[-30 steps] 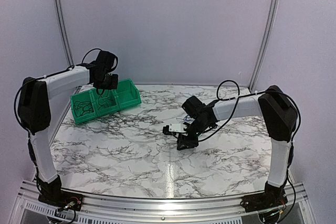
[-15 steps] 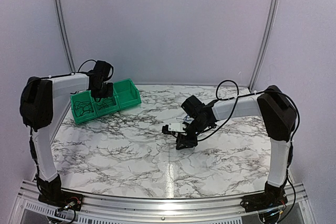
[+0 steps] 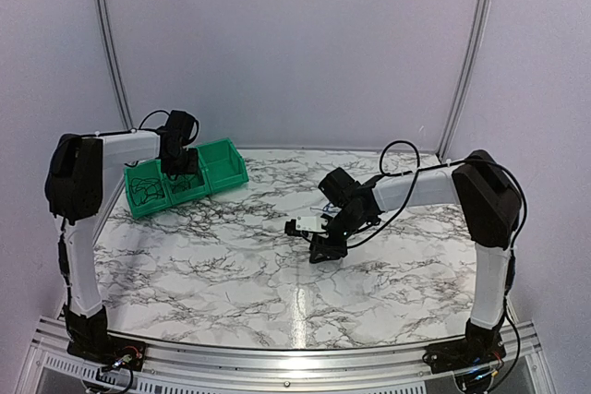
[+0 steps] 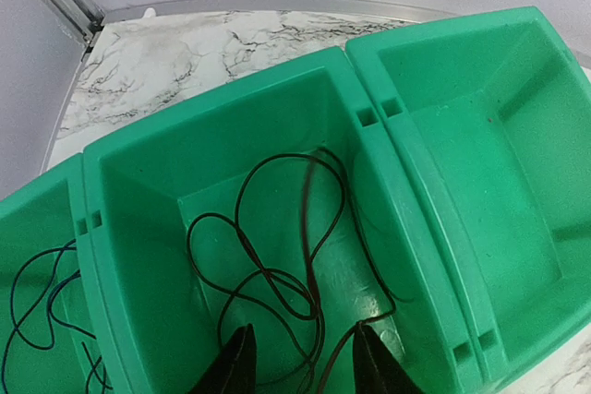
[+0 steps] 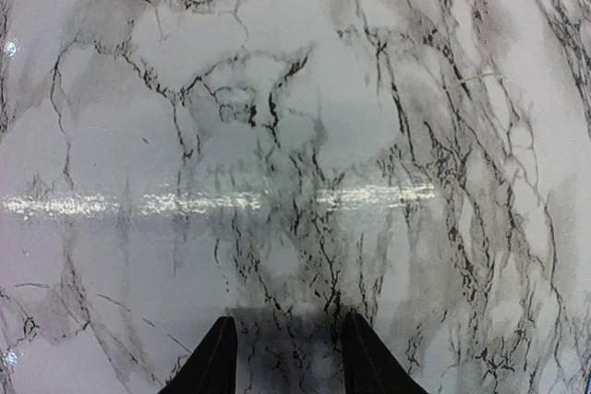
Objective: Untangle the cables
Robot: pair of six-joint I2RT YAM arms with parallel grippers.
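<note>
The left gripper (image 4: 303, 334) is opening over a binned black cable (image 4: 305, 200) (right gripper (image 5: 290, 320) held spread, over the table (image 5: 295, 89)).

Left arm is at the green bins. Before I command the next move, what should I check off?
1. Is the left pincer open: ok.
2. Is it over the middle compartment, away from the walls: ok.
3. Does the black cable lie inside that compartment: ok.
4. Is the black cable free of the left pincer: cannot tell; a strand runs through the gap.
5. Is the dark-blue cable apart, in the left compartment: ok.
6. Is the right pincer open, holding nothing, over the marble table: ok.
</note>
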